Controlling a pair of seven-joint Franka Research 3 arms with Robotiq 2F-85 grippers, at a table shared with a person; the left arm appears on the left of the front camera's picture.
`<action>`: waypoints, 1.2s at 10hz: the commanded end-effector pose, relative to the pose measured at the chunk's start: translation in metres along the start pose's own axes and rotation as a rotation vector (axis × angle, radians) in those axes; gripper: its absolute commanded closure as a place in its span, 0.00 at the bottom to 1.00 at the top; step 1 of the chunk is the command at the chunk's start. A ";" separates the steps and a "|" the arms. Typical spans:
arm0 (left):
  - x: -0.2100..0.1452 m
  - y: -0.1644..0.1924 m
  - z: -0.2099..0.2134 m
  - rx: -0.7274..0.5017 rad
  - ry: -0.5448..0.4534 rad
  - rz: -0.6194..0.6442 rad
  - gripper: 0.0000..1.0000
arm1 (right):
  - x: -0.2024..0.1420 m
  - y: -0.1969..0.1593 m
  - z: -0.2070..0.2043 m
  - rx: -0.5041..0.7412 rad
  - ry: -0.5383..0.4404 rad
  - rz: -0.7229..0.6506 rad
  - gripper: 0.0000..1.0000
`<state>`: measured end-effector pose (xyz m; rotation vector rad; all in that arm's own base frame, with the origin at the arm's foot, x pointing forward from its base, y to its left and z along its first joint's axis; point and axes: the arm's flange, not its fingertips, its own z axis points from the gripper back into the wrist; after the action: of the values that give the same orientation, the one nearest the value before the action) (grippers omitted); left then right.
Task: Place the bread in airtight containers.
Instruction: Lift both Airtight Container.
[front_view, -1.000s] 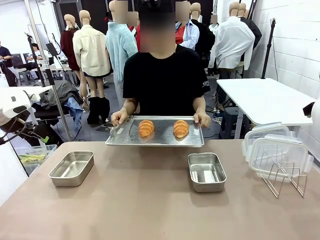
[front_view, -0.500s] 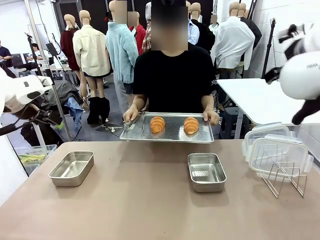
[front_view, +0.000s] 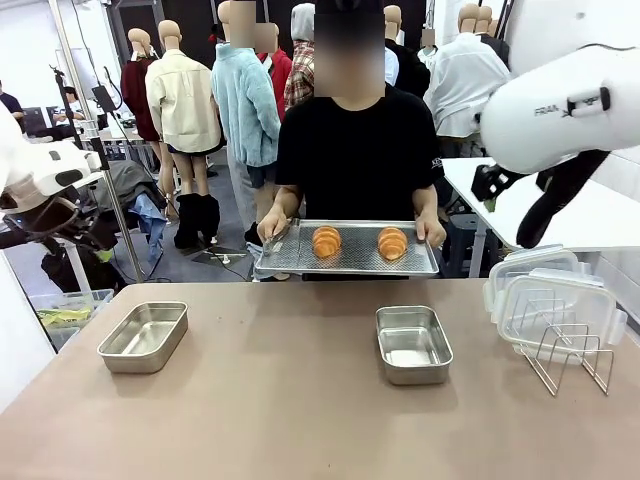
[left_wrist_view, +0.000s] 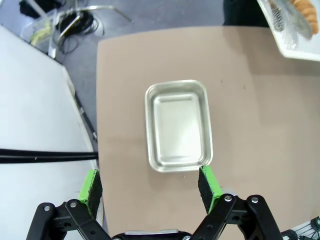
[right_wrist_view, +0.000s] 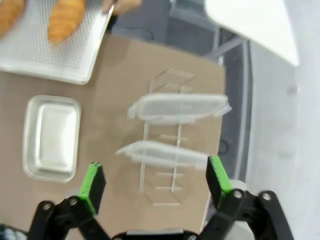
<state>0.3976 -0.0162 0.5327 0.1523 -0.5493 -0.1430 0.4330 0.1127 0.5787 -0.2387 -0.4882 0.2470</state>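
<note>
Since no bread is packed yet, the left gripper hangs wide open, empty, above the left pan. Far across, a person offers both pieces on a tray. The right pan sits uncovered for loading. The right gripper, equally open and empty, hovers over racked lids.

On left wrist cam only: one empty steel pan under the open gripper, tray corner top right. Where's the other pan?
Observer: The other pan sits empty on the table, right of its middle.
Operator: Lids on anything?
Observer: No. Both lids stand in the wire rack near the right edge.
Operator: Bread?
Observer: Two pieces of bread lie side by side on the tray, which a person holds at the far edge.
</note>
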 end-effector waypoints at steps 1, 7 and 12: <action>0.008 0.002 -0.002 -0.002 0.065 0.044 0.00 | 0.010 0.013 -0.005 0.127 0.075 0.035 0.00; -0.008 0.001 -0.011 -0.148 0.126 -0.010 0.00 | 0.001 0.034 -0.021 0.120 0.123 0.030 0.00; 0.020 -0.005 -0.119 -0.122 0.357 0.021 0.00 | -0.014 0.106 -0.108 0.246 0.276 -0.025 0.00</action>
<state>0.4575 -0.0165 0.4383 0.0383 -0.2142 -0.1392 0.4444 0.1821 0.4646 -0.0542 -0.2086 0.2977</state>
